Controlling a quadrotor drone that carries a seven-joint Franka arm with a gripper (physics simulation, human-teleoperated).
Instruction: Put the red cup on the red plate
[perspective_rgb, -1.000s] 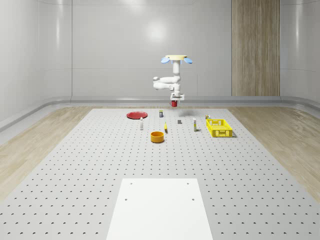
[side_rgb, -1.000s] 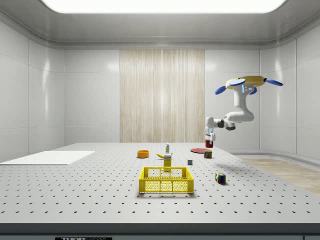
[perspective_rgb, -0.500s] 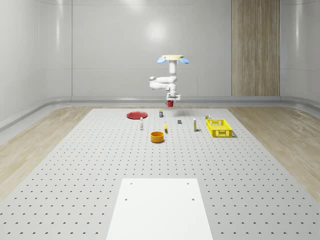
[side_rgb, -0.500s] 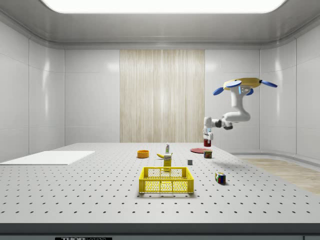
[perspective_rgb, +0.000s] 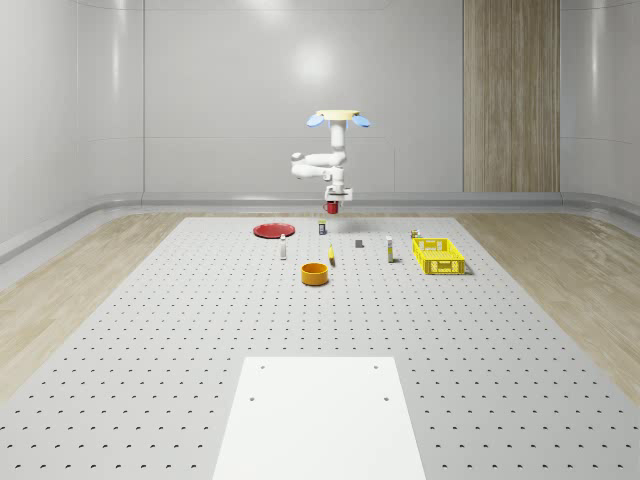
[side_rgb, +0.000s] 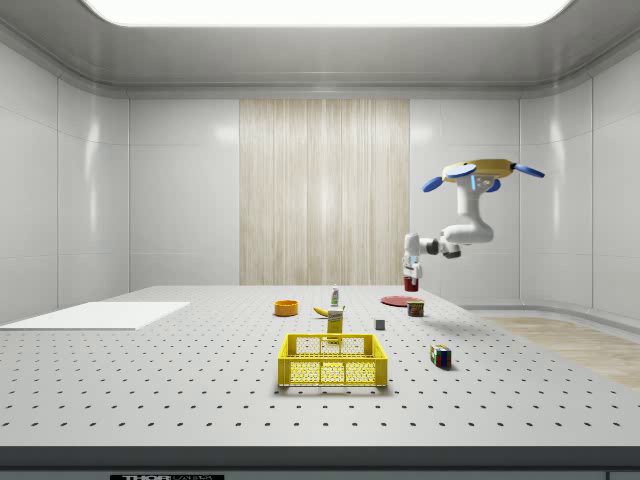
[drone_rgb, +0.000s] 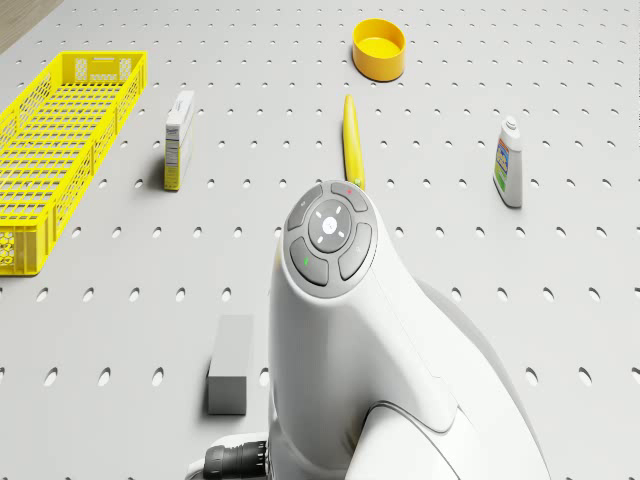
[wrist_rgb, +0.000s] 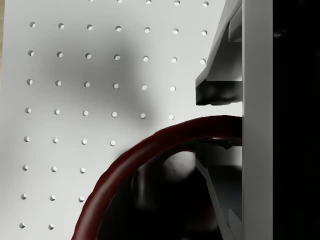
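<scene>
The red cup (perspective_rgb: 333, 208) hangs in the air above the far part of the table, with my gripper (perspective_rgb: 334, 201) shut on its rim. In the wrist view the dark red rim (wrist_rgb: 150, 145) sits pinched between the two fingers (wrist_rgb: 220, 90). The drone (perspective_rgb: 337, 118) hovers high over the table's far end, its arm bent down to the cup. The red plate (perspective_rgb: 272, 230) lies flat on the table, lower and toward the whole-scene view's left of the cup. In the side view the cup (side_rgb: 408, 284) hangs just above the plate (side_rgb: 398, 299).
A yellow basket (perspective_rgb: 438, 255) stands at the whole-scene view's right, an orange bowl (perspective_rgb: 315, 273) nearer the front. A banana (drone_rgb: 352, 140), a bottle (drone_rgb: 509, 160), a small box (drone_rgb: 179, 138) and a grey block (drone_rgb: 231, 363) lie below the drone. A can (side_rgb: 416, 308) stands near the plate.
The drone, arm and held cup have shifted toward the whole-scene view's left, closer to the red plate. The gripper stays shut on the cup.
</scene>
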